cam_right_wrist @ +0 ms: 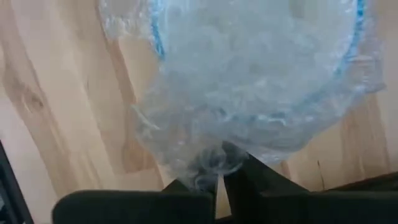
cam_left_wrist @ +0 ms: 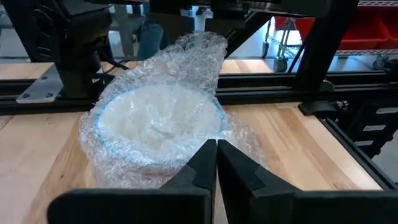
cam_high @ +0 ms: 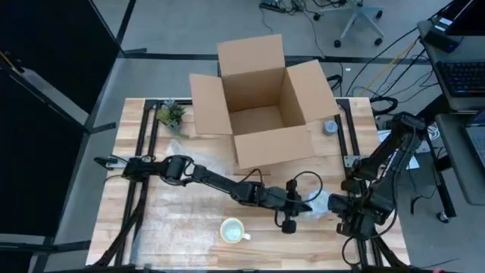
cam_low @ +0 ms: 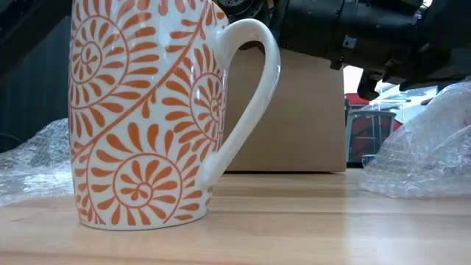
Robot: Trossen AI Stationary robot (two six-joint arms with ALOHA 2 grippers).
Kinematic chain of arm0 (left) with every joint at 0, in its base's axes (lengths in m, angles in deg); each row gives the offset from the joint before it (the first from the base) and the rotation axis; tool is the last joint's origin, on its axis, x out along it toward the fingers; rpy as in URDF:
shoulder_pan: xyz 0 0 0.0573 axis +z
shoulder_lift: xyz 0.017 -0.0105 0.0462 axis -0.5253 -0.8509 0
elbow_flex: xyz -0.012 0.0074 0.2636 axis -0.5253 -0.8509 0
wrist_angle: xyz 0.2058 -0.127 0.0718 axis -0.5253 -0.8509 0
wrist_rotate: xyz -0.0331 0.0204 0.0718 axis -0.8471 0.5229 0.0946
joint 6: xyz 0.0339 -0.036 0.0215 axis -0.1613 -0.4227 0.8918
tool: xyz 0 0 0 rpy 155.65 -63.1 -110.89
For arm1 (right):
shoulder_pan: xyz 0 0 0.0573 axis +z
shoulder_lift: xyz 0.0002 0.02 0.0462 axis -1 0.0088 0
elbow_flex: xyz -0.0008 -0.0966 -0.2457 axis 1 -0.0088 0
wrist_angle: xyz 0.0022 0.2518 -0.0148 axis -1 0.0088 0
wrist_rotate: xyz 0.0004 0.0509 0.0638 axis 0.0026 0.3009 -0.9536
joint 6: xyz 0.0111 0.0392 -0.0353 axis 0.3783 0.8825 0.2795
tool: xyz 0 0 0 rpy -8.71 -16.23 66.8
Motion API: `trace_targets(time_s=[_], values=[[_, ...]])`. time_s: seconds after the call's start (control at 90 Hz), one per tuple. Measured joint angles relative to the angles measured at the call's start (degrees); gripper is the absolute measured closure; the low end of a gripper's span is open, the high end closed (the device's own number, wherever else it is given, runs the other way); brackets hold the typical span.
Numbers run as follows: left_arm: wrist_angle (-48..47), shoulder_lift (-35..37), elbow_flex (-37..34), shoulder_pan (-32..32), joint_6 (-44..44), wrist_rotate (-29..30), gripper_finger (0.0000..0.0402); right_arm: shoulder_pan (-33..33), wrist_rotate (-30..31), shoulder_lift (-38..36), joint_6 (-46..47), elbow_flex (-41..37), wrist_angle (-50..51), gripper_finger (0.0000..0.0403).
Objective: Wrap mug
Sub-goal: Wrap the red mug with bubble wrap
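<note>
High view: mug [cam_high: 232, 230], orange-patterned, is standing upright near the worktop's [cam_high: 174, 220] front edge, unwrapped. Bubble wrap [cam_high: 322, 203] is lying bunched toward the right edge, apart from the mug. Left gripper [cam_left_wrist: 216, 163] is reaching in just beside it, fingers clenched together on nothing. Right gripper [cam_right_wrist: 219, 171] is grasping the bubble wrap, fingers pinching a fold. Open cardboard box [cam_high: 261, 102] is sitting at the rear edge.

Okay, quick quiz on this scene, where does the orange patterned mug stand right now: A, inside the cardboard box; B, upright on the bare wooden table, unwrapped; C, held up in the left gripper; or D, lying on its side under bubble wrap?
B: the mug stands upright on the wooden table with no wrap on it, and the bubble wrap lies apart to its side.
</note>
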Motion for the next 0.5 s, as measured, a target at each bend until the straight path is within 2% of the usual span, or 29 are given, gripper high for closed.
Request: trace_targets(time_s=[0.144,0.267,0.5], values=[[-0.02,0.02,0.0,0.07,0.0,0.02,0.0402,0.02,-4.15,-0.76,0.17,0.0,-0.48,0.039],[-0.07,0.02,0.0,0.18,-0.09,0.02,0.0402,0.07,-7.38,-2.79,0.07,0.0,-1.61,0.0364],[-0.42,0.11,0.0,0.31,-1.44,0.02,0.0402,0.04,-3.93,-8.19,1.79,0.0,-2.94,0.0289]])
